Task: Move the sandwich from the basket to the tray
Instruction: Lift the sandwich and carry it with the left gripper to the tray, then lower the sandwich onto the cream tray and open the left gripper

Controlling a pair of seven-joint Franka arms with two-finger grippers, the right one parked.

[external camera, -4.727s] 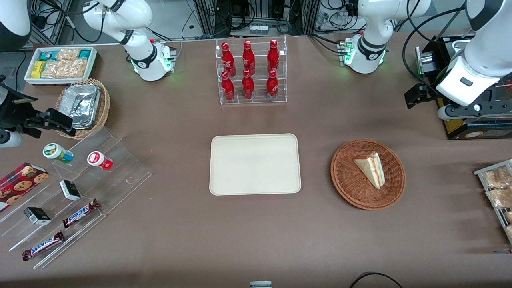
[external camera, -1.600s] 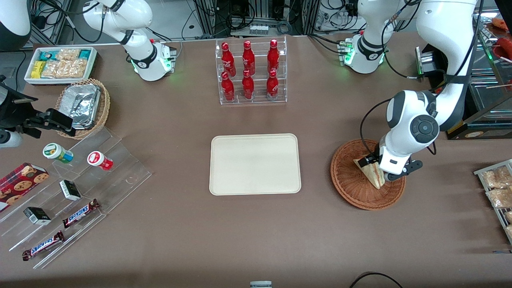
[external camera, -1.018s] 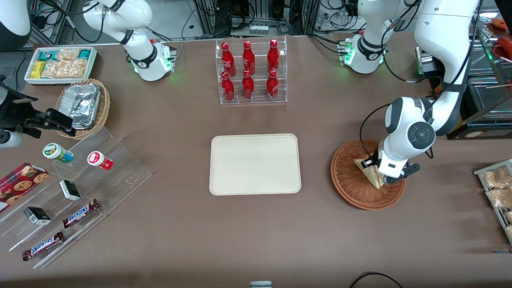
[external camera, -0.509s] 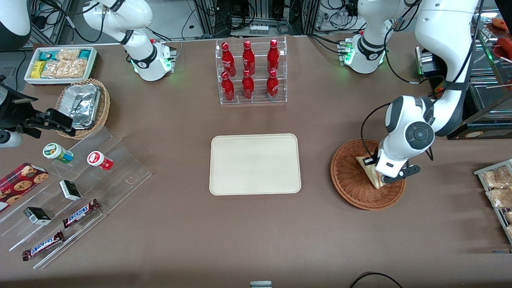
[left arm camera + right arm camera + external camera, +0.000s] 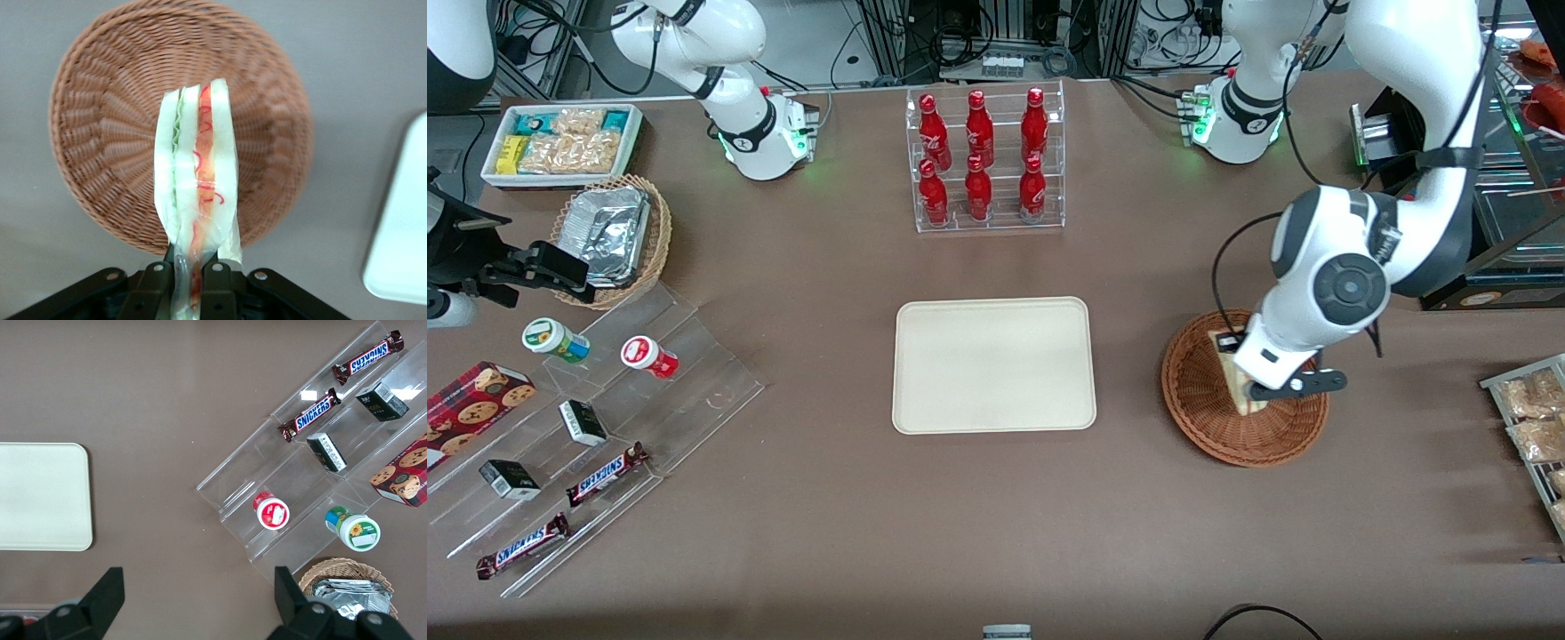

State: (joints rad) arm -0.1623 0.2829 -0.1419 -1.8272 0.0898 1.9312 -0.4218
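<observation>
Two dark fingers (image 5: 215,277) of the left arm's gripper (image 5: 189,280) were clenched on the sandwich (image 5: 197,200), pinching it at one end so the wedge stood on edge, its red and green filling layers showing along the cut side; the sandwich hung lifted clear of the basket (image 5: 120,100), which lay directly beneath the gripper on the brown table (image 5: 827,498); in the front view the gripper (image 5: 1249,378) sat above the basket (image 5: 1209,436) with the sandwich (image 5: 1238,384) partly hidden by the wrist; the cream tray (image 5: 993,364) lay well apart from the gripper, toward the parked arm's end, bare.
</observation>
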